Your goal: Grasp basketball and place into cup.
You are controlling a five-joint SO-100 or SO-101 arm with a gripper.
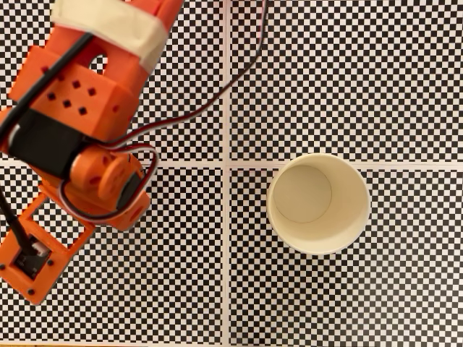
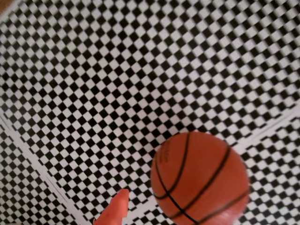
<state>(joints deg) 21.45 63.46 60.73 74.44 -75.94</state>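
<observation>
Fixed view, looking straight down: the bench (image 1: pixel 405 87) is covered with black-and-white checkered sheets, split by pale seams that cross near the centre of the picture. The cup (image 1: pixel 319 203) stands upright on the lower right sheet, just below the horizontal seam and right of the vertical one. Its mouth faces the camera; the pale inside shows nothing in it. The orange arm (image 1: pixel 79 108) fills the upper left and left side, with a band of pale tape (image 1: pixel 116 22) wrapped around its upper section and dark cables (image 1: pixel 217 97) looping from it across the vertical seam. An orange plate with a black part set in it (image 1: pixel 32 260) sits at the lower left. The arm is well apart from the cup. Neither the tool's fingertips nor the ball can be made out here.

Wrist view: the same checkered surface, seen at a slant. The basketball (image 2: pixel 200 178) lies in the lower right part of the picture — orange-red with black curved seam lines, resting on the bench close to where two pale seams meet. One orange pointed fingertip (image 2: pixel 115 211) of the tool enters from the bottom edge, just left of the ball and apart from it. Only this single tip is visible, so whether the tool is spread or closed cannot be told; nothing is seen held in it. The cup is out of this view.
</observation>
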